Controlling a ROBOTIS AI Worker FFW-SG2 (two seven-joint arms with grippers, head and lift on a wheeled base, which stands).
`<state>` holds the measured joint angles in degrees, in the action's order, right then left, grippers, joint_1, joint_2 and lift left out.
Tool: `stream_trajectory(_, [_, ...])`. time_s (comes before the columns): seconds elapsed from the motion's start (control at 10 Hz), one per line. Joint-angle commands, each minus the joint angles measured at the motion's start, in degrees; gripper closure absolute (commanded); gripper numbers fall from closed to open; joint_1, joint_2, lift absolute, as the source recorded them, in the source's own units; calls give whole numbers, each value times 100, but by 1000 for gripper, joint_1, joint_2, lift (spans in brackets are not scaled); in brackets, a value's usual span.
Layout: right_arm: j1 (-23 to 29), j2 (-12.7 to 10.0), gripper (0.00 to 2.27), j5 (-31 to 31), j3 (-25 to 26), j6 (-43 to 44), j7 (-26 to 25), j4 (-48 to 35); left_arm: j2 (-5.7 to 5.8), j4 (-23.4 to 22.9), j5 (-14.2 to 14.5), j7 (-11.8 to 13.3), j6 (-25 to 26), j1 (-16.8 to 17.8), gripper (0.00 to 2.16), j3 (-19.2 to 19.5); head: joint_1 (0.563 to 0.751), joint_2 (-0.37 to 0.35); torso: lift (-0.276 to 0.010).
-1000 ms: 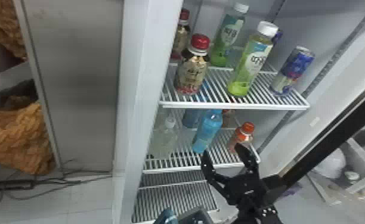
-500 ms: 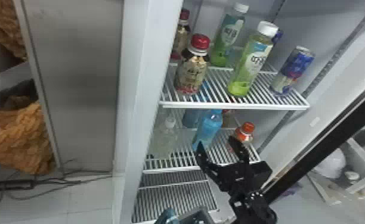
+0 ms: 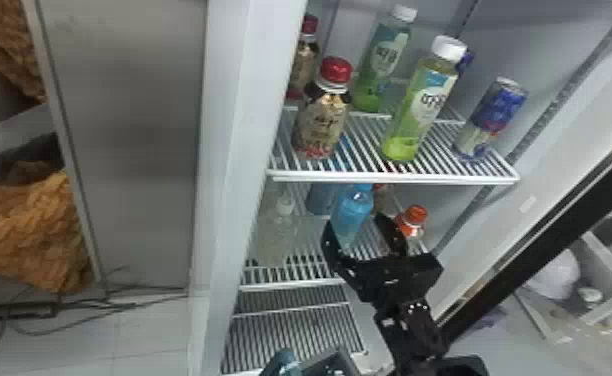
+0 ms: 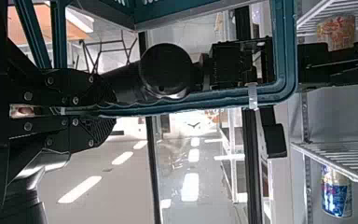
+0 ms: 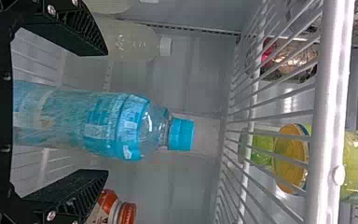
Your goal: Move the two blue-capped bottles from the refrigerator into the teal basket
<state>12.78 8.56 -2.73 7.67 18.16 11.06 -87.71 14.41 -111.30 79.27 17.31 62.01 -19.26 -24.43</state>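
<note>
Grasping seems the step: the right fingers (image 5: 77, 32), parted around a blue-capped bottle (image 5: 116, 125), should close; the left fingers (image 4: 77, 85) clench the teal basket (image 4: 286, 51).

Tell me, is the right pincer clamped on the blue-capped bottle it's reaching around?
No, the right pincer is open, with a gap between each finger and the blue-capped bottle.

Plain grey panel (image 3: 135, 150), pale tiled floor (image 3: 145, 330) with dark cables (image 3: 157, 298), rumpled orange-brown material (image 3: 25, 225), bright streaks of light (image 4: 79, 189)
</note>
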Motion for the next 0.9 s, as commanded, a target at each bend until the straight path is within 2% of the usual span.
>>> stream_trajectory(0.0, [-181, 5, 113, 0, -29, 41, -16, 172, 0, 0, 1, 0, 0, 14, 1085, 0, 695, -350, -151])
stream_trajectory(0.4, [-575, 31, 125, 18, -38, 83, -87, 551, 0, 14, 10, 9, -28, 14, 1085, 0, 695, -350, -151])
stream_trajectory(0.5, [-673, 40, 225, 0, -38, 83, -96, 678, 0, 14, 10, 9, -42, 14, 1085, 0, 695, -350, -151])
stream_trajectory(0.7, [-716, 58, 578, -123, -64, 83, -87, 720, 0, 14, 19, 18, -42, 14, 1085, 0, 695, -350, -151])
stream_trajectory(0.8, [-688, 67, 584, -255, -99, 83, -87, 706, 0, 28, 19, 18, -42, 14, 1085, 0, 695, -350, -151])
